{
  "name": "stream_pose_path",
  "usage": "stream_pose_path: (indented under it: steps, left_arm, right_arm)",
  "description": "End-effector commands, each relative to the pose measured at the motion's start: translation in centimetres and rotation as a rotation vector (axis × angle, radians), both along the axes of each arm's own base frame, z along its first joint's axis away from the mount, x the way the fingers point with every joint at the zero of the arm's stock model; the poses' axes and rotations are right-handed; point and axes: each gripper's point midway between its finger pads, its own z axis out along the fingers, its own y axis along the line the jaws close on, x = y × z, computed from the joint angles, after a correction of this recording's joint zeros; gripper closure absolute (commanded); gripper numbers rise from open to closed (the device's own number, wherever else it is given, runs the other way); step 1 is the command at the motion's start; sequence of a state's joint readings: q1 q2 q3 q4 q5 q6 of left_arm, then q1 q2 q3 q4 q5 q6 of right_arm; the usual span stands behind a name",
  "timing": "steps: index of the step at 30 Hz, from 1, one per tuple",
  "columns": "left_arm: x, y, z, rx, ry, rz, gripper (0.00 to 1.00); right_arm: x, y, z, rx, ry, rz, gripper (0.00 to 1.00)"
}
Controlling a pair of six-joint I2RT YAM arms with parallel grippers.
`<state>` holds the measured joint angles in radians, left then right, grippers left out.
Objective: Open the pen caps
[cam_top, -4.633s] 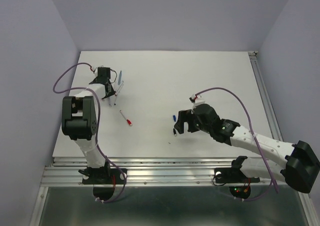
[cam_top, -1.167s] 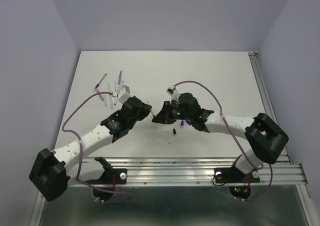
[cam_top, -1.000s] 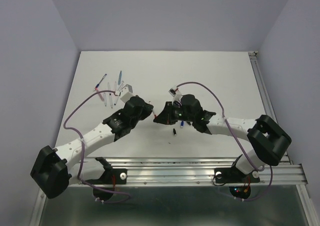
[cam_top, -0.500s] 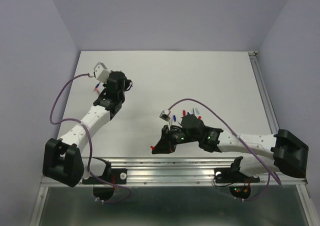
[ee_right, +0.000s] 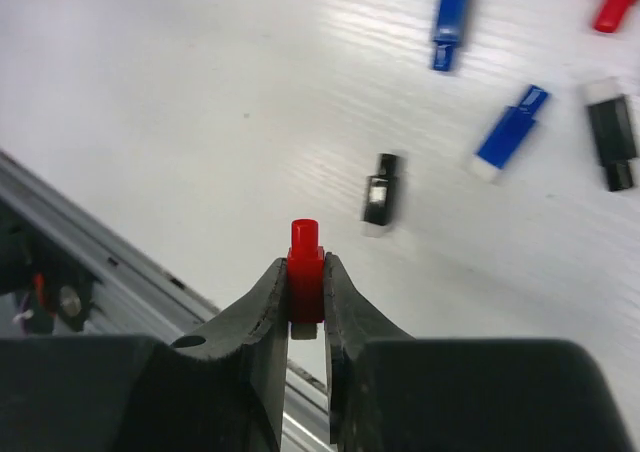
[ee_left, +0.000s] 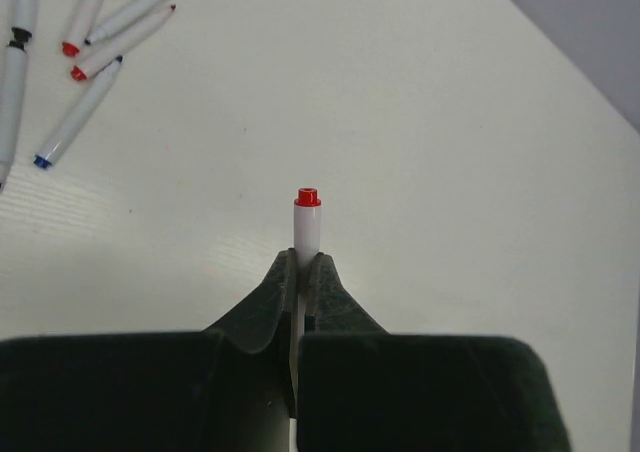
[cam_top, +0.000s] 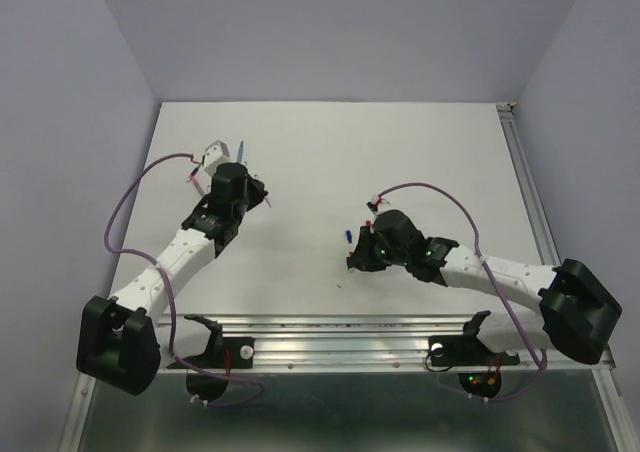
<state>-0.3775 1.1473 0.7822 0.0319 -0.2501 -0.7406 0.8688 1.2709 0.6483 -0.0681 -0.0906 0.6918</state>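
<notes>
Red pen cap [ee_right: 305, 259] sits in right jaws; left jaws clamp pen [ee_left: 307, 230].

Open tabletop [cam_top: 400, 152] is left between the two arms and toward the far edge. Passage at the far left is blocked by grouped pens [ee_left: 80, 112]; scattered loose caps [ee_right: 510, 132] are met beneath the right gripper [ee_right: 305, 272].

right gripper [ee_right: 305, 277] | pinching red cap [ee_right: 304, 244]; loose beyond: blue cap [ee_right: 450, 10]; black cap [ee_right: 381, 189]

Bright, even light casts soft shadows (right wrist view slightly blurred).
</notes>
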Motion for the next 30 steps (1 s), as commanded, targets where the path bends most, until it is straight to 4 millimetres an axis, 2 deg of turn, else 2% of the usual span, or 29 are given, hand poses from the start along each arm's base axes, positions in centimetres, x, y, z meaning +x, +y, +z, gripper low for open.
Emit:
stream_pose_path:
  steps: [1,10,14,15,16,20,23,26,27,28,30]
  left_arm:
    - [-1.8,-0.6,-3.6,0.032,0.097,-0.083,1.0]
    - [-2.6,0.1,-8.2,0.138,0.26,-0.099,1.0]
    - [-2.6,0.5,-8.9,0.166,0.28,-0.091,1.0]
    - [-2.6,0.6,-9.1,0.17,0.284,-0.087,1.0]
    - [-2.6,0.7,-9.2,0.178,0.287,-0.082,1.0]
    - [-2.4,1.3,-9.6,0.205,0.302,-0.062,1.0]
    - [-1.9,1.8,-9.7,0.242,0.304,-0.048,1.0]
    - [-1.1,2.4,-10.1,0.29,0.324,-0.029,1.0]
    - [-0.9,2.4,-10.2,0.3,0.331,-0.027,1.0]
    - [-0.6,2.6,-10.8,0.316,0.351,-0.017,1.0]
    - [-0.1,3.2,-11.5,0.331,0.375,0.001,1.0]
  right_arm:
    - [1.7,-3.8,-2.6,-0.181,-0.016,-0.136,0.95]
    - [2.5,-5.2,-5.6,-0.328,0.004,-0.159,0.87]
    - [2.3,-5.4,-6.4,-0.348,0.024,-0.158,0.81]
    - [2.3,-5.4,-6.3,-0.344,0.024,-0.159,0.75]
    - [2.4,-5.4,-6.2,-0.342,0.02,-0.163,0.73]
    - [2.8,-5.6,-5.2,-0.34,0.001,-0.188,0.52]
    - [2.9,-5.7,-4.4,-0.33,-0.022,-0.188,0.45]
    - [3.1,-5.8,-2.5,-0.304,-0.062,-0.191,0.34]
    - [3.2,-5.7,-1.9,-0.287,-0.075,-0.193,0.34]
    - [3.4,-5.6,-0.5,-0.252,-0.104,-0.2,0.28]
    - [3.5,-5.6,0.9,-0.218,-0.135,-0.208,0.21]
